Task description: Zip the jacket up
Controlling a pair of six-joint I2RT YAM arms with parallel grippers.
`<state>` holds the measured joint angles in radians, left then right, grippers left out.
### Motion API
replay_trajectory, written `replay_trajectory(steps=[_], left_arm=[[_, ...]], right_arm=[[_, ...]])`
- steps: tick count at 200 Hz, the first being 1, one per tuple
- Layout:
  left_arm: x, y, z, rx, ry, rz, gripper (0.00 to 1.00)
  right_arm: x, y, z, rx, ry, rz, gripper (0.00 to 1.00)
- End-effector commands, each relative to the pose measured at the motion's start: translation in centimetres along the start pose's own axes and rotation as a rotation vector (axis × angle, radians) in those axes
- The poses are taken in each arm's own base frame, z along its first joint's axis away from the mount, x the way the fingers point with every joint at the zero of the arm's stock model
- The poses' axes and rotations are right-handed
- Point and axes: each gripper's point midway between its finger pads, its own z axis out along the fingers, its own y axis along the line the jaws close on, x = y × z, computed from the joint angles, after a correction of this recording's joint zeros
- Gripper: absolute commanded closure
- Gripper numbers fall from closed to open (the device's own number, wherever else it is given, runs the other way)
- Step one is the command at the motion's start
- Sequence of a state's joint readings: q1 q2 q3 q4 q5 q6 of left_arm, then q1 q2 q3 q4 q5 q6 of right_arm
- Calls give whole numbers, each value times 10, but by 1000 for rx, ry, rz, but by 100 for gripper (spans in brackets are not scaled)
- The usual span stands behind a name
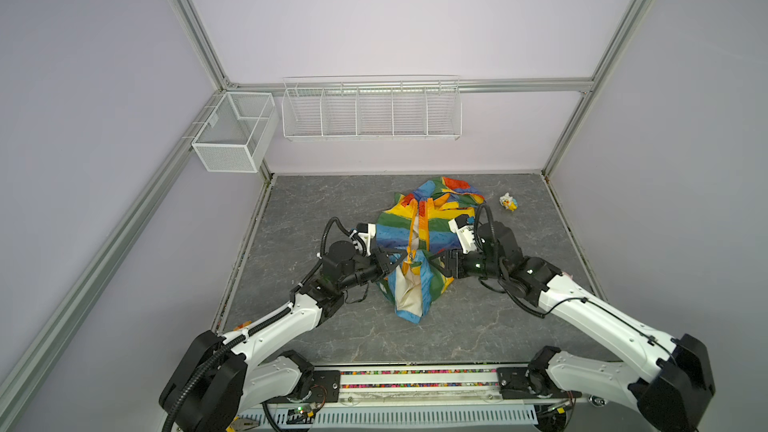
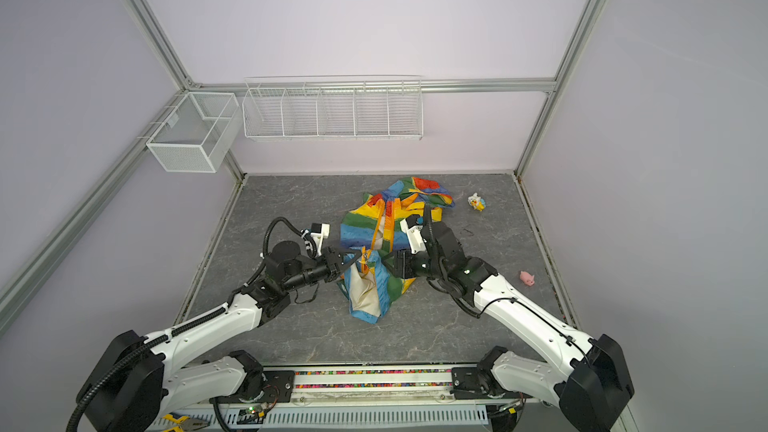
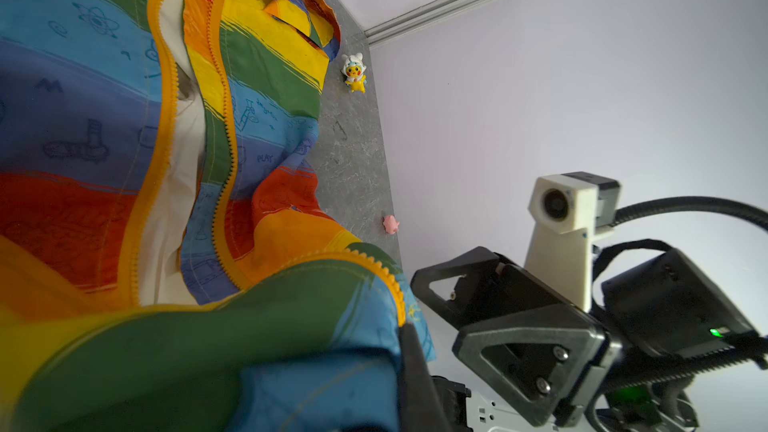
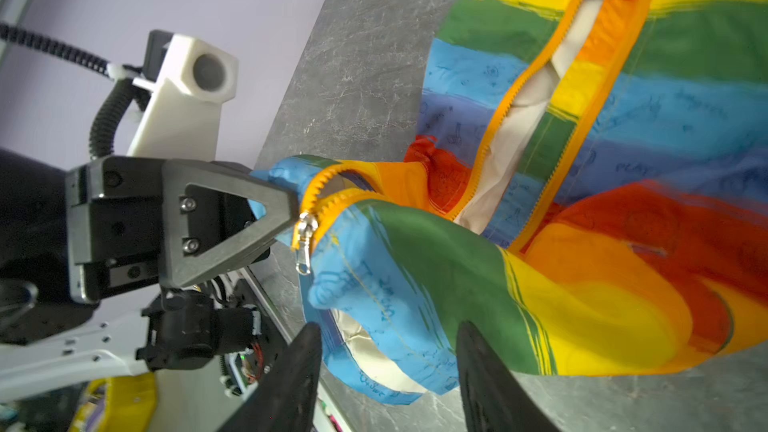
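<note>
The striped jacket (image 1: 430,238) (image 2: 386,234) lies crumpled on the grey table, its lower end lifted. Its orange zipper (image 3: 166,126) (image 4: 511,101) is parted over the cream lining. The silver slider (image 4: 305,234) (image 1: 410,258) hangs at the lifted end. My left gripper (image 1: 397,261) (image 2: 353,257) (image 4: 286,209) is shut on the blue fabric right beside the slider. In the left wrist view one of its fingers (image 3: 415,376) shows and the fabric covers the other. My right gripper (image 1: 438,261) (image 2: 390,261) (image 4: 388,351) (image 3: 440,313) faces it, open, with the blue hem just beyond its fingertips.
A small white-yellow toy (image 1: 508,202) (image 2: 476,201) (image 3: 354,72) stands at the back right. A pink toy (image 2: 527,278) (image 3: 390,224) lies near the right wall. A mesh basket (image 1: 235,130) and a wire rack (image 1: 370,112) hang on the back walls.
</note>
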<state>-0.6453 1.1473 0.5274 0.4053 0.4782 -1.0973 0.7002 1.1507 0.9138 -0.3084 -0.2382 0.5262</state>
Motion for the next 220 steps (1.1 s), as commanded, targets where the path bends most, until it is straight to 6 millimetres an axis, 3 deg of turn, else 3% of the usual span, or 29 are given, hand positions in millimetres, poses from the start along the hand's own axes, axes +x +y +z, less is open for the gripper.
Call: replay_trajectory(steps=[1,30,56,107,220], left_arm=[[2,-16,-4,14,44,36,100],[7,-21,-6,10,95,6,100],[9,-24,-10,4,123,-16,100],[13,-35,-17,12,166,-66,100],[15,-43,-18,35,188,-74,100]], right_arm=[[11,6,1,81,105,-174,49],[6,35,9,51,143,-300,49],[5,48,14,32,159,-354,47],[11,54,16,42,189,-405,47],[16,57,27,44,210,-425,63]])
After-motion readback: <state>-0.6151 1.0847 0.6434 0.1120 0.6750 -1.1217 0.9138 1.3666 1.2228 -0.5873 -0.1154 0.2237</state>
